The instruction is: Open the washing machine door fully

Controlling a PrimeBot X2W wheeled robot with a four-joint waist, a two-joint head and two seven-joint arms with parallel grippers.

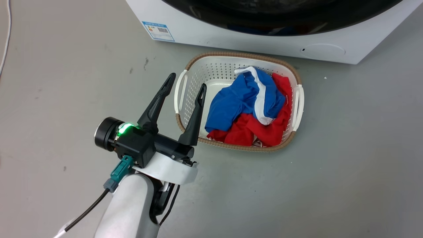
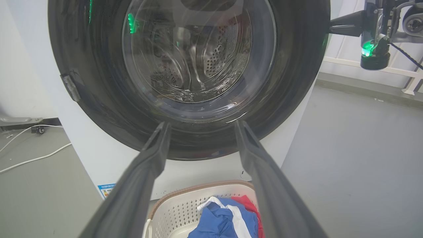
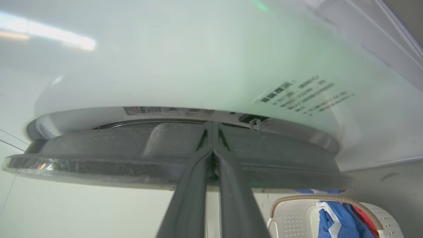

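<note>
Fingers [image 3: 191, 191] of right gripper [image 3: 211, 127] pressed together at washing machine door [image 3: 99, 155] edge, left gripper [image 1: 188, 80] spread above laundry basket [image 1: 238, 54]

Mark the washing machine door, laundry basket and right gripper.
washing machine door [image 2: 195, 66], left wrist view, centre of glass window
laundry basket [image 1: 211, 71], head view, perforated far wall
right gripper [image 3: 211, 129], right wrist view, between its fingertips
</note>
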